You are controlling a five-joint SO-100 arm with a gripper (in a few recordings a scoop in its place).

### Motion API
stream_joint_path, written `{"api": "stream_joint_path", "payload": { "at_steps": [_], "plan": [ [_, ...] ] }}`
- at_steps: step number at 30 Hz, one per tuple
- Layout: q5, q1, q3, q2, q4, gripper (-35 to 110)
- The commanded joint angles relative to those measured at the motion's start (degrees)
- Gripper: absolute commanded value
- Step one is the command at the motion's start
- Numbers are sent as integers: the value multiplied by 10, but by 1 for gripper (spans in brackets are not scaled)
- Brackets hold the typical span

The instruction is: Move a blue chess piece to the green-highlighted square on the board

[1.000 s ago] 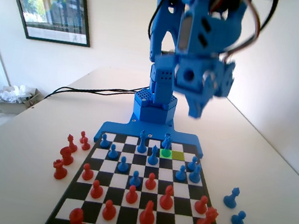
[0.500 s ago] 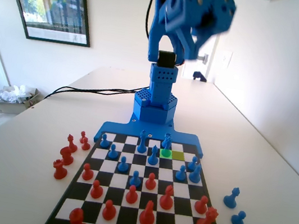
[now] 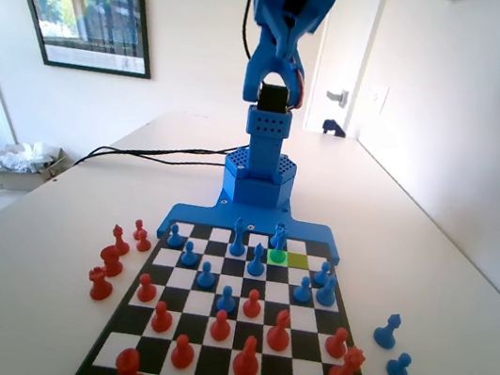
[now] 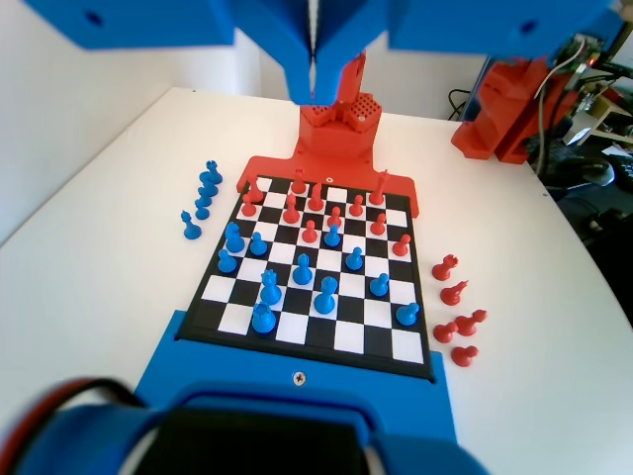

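Blue arm (image 3: 271, 105) rises upright at twelve o'clock of the fixed view, behind the board (image 3: 239, 314). Its gripper (image 4: 315, 84) hangs from the top edge of the wrist view, high above the board (image 4: 315, 265), jaws pressed together with nothing between them. Red pieces (image 3: 247, 358) fill the board's near half in the fixed view, blue ones the far rows. At about one o'clock on the board the green-highlighted square (image 3: 277, 257) carries the blue chess piece (image 3: 279, 239), with a duller yellow-green square (image 3: 297, 261) touching it at three o'clock
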State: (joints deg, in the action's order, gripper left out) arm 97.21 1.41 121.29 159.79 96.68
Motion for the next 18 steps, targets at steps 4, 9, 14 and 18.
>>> {"api": "stream_joint_path", "payload": {
  "at_steps": [4,9,14,18],
  "plan": [
    [-2,7,32,52,-40,1],
    [-2,-4,33,83,-48,1],
    [-2,-14,34,115,-56,1],
    [-3,-18,36,149,-64,1]
  ]
}}
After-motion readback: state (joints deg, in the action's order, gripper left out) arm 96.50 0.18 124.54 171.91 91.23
